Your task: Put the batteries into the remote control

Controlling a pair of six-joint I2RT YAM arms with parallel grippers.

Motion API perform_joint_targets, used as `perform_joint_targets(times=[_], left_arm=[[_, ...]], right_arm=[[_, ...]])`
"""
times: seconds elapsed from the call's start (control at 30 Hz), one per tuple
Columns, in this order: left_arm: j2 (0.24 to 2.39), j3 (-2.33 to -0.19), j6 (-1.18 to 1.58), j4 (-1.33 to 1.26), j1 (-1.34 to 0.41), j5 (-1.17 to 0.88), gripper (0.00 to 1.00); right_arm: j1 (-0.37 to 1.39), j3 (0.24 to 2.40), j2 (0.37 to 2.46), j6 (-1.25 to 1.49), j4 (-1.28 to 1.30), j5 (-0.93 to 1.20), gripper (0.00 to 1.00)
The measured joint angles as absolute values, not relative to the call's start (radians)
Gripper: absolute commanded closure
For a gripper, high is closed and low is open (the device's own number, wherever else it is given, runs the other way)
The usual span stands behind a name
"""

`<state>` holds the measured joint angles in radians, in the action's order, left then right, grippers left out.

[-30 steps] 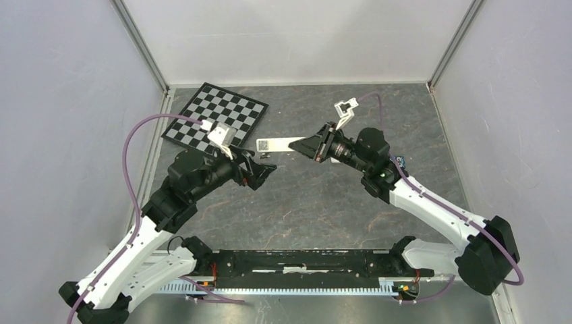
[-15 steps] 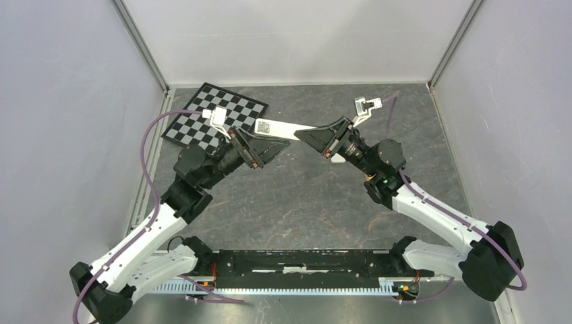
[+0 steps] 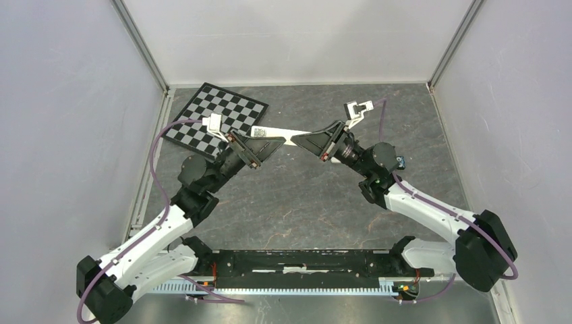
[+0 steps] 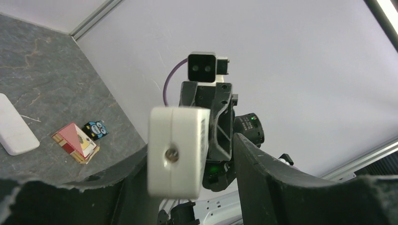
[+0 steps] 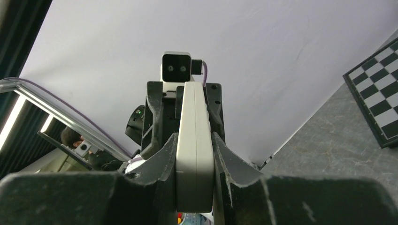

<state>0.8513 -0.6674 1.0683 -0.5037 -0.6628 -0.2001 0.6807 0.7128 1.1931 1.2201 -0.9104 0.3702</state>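
The white remote control (image 3: 287,133) hangs in the air over the back of the table, lying roughly level between my two arms. My right gripper (image 3: 307,140) is shut on its right end; in the right wrist view the remote control (image 5: 194,154) stands edge-on, pinched by both fingers of the right gripper (image 5: 195,136). My left gripper (image 3: 266,145) surrounds the other end. In the left wrist view that end of the remote control (image 4: 178,157) rests against one finger of the left gripper (image 4: 190,157), with a gap to the other finger (image 4: 263,173). The batteries are out of view.
A checkerboard (image 3: 216,115) lies at the back left. On the table by the right wall lie a flat white piece (image 4: 14,131), a small red-and-white packet (image 4: 75,142) and a little blue owl figure (image 4: 96,130). Walls close in the table on three sides.
The right arm has lifted the remote a little higher. The left gripper has risen to the remote's free end, and its jaws have narrowed around it.
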Motion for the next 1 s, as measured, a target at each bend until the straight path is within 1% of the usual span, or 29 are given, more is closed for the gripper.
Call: perform_joint_targets(times=[0.07, 0.17, 0.27, 0.33, 0.37, 0.4, 0.43, 0.5, 0.53, 0.6, 0.67, 0.7, 0.9, 0.93, 1.0], left_arm=[[0.854, -0.661, 1.079, -0.526, -0.663, -0.188, 0.36], [0.862, -0.657, 1.085, -0.565, -0.663, -0.174, 0.45], [0.867, -0.646, 1.093, -0.588, -0.663, -0.161, 0.61], [0.871, -0.646, 1.097, -0.592, -0.662, -0.159, 0.77], [0.872, -0.645, 1.099, -0.592, -0.662, -0.159, 0.87], [0.873, -0.644, 1.100, -0.593, -0.662, -0.160, 0.94], [0.873, -0.644, 1.100, -0.593, -0.662, -0.160, 0.98], [0.872, -0.640, 1.099, -0.590, -0.662, -0.159, 0.98], [0.870, -0.639, 1.099, -0.583, -0.662, -0.159, 0.98], [0.865, -0.638, 1.098, -0.564, -0.659, -0.160, 0.98], [0.857, -0.638, 1.097, -0.542, -0.657, -0.168, 0.98], [0.856, -0.638, 1.097, -0.536, -0.656, -0.170, 0.98], [0.884, -0.648, 1.097, -0.496, -0.645, -0.225, 0.98], [0.886, -0.648, 1.097, -0.488, -0.643, -0.233, 0.98], [0.886, -0.649, 1.097, -0.472, -0.638, -0.245, 0.98]], right_arm=[[0.681, 0.704, 1.207, 1.246, -0.929, 0.383, 0.92], [0.683, 0.693, 1.225, 1.284, -0.957, 0.392, 0.92], [0.685, 0.691, 1.230, 1.306, -0.977, 0.396, 0.92], [0.685, 0.691, 1.230, 1.314, -0.986, 0.396, 0.92], [0.685, 0.691, 1.230, 1.316, -0.991, 0.396, 0.92], [0.685, 0.691, 1.230, 1.309, -0.993, 0.394, 0.90], [0.685, 0.690, 1.230, 1.308, -0.993, 0.395, 0.82], [0.685, 0.690, 1.230, 1.300, -0.986, 0.395, 0.57], [0.685, 0.690, 1.230, 1.294, -0.981, 0.396, 0.42], [0.685, 0.689, 1.227, 1.262, -0.951, 0.394, 0.28], [0.685, 0.684, 1.223, 1.229, -0.920, 0.391, 0.23], [0.685, 0.681, 1.220, 1.209, -0.902, 0.390, 0.23], [0.653, 0.668, 1.203, 1.150, -0.836, 0.412, 0.36], [0.646, 0.665, 1.196, 1.143, -0.828, 0.414, 0.40], [0.631, 0.661, 1.179, 1.128, -0.807, 0.422, 0.53]])
